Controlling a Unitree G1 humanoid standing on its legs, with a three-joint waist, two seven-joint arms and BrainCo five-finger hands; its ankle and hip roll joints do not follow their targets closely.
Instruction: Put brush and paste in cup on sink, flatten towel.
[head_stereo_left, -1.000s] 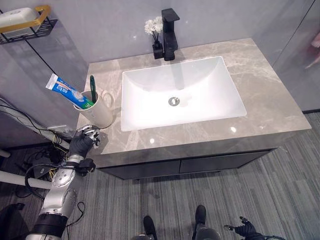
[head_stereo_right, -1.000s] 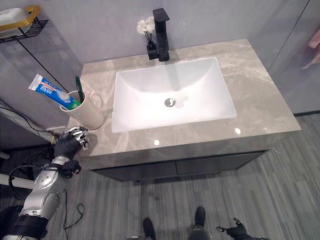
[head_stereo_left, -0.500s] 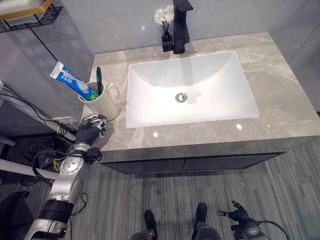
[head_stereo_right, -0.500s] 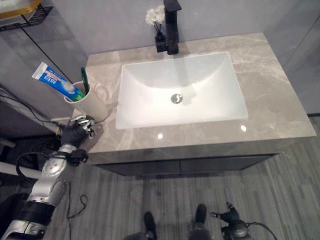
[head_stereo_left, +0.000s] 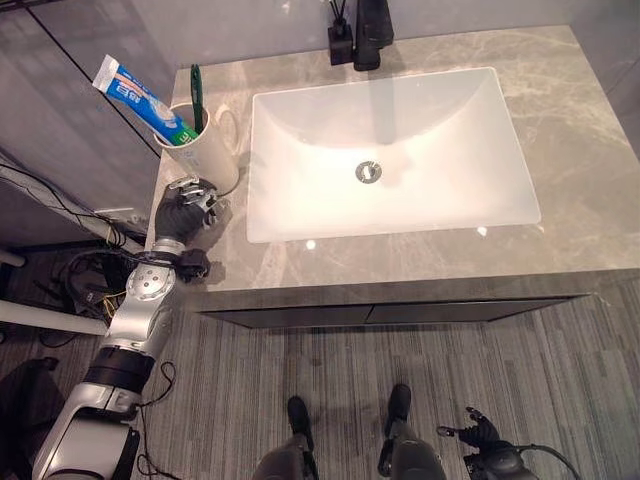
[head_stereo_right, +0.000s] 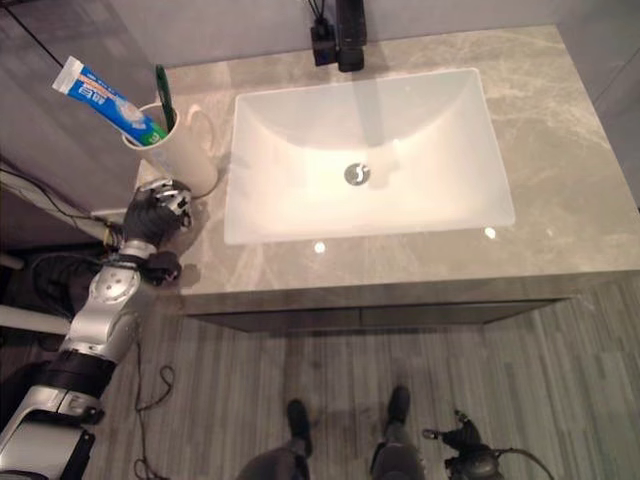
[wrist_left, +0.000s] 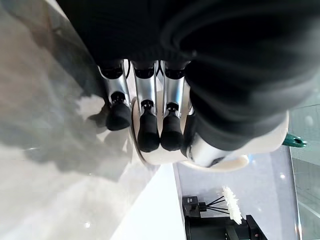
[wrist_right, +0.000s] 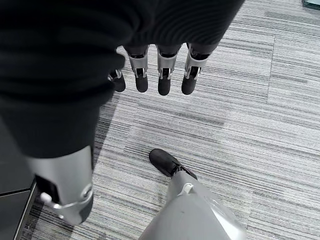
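Note:
A cream cup (head_stereo_left: 212, 152) stands on the grey counter's left end, left of the sink. A blue and white toothpaste tube (head_stereo_left: 138, 94) and a green toothbrush (head_stereo_left: 196, 92) stick out of it. My left hand (head_stereo_left: 184, 212) rests over the counter's front left corner just before the cup. In the left wrist view its fingers (wrist_left: 148, 131) are curled nearly shut, their dark tips by the cup's base (wrist_left: 162, 156), holding nothing. My right hand (head_stereo_left: 482, 440) hangs low over the floor, its fingers (wrist_right: 162, 75) relaxed and empty.
The white sink basin (head_stereo_left: 455, 125) takes up the counter's middle, with a black faucet (head_stereo_left: 372, 28) and a small black vase behind it. Bare marble counter (head_stereo_left: 585, 110) lies to the right. Grey striped floor (head_stereo_left: 560, 380) runs in front of the cabinet.
The whole picture has shifted as the camera moved. My left hand has come a little further over the counter's edge towards the cup. The cup and its contents have moved back along the sink's left side.

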